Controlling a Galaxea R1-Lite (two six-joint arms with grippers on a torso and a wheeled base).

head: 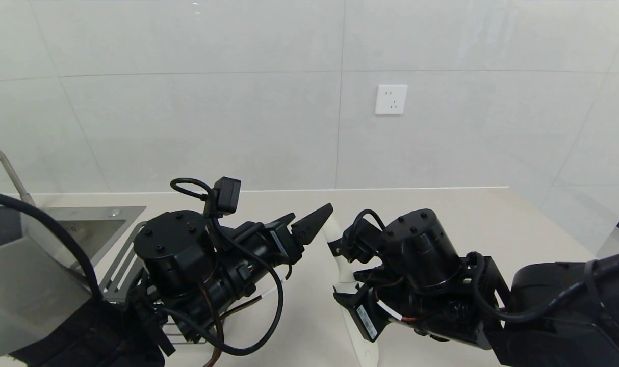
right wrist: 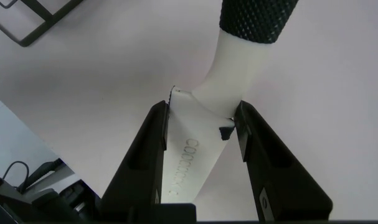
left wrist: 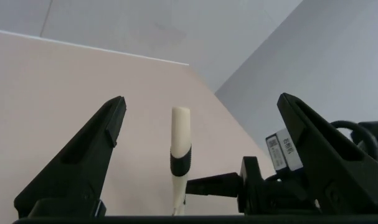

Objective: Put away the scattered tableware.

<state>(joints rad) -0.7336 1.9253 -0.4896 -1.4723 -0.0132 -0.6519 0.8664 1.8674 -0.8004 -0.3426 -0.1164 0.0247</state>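
1. One white utensil [right wrist: 189, 155] in the right gripper [right wrist: 201, 109], pinched by its flat, printed blade part. Jaws pressed in against the blade from both sides, with nothing else between them.
2. Past the fingertips, a white neck narrowing out of the blade, then a black knurled band [right wrist: 257, 18] around the handle, then a plain white rounded end, clearest in the left wrist view.
3. Held between the two arms in the head view, slanted over a beige countertop [head: 442, 219], with the handle end higher and farther from the robot and the blade end lower and nearer. Cannot tell whether the lower end touches the countertop.
4. Left gripper [left wrist: 201, 98] spread wide and holding nothing. Handle end of the utensil standing in the gap between its two fingers and touching neither. In the head view, one black fingertip just beside that white handle end.
5. Off to the robot's left, a stainless sink [head: 85, 229] sunk into the countertop, with a metal faucet [head: 6, 173] rising at its far side.
6. Wire rack [head: 118, 265] lying on the countertop just beside the sink, partly under the left arm.
7. Behind everything, a pale tiled wall [head: 212, 117] with a white wall socket [head: 391, 99] set above the countertop, to the right of the middle.
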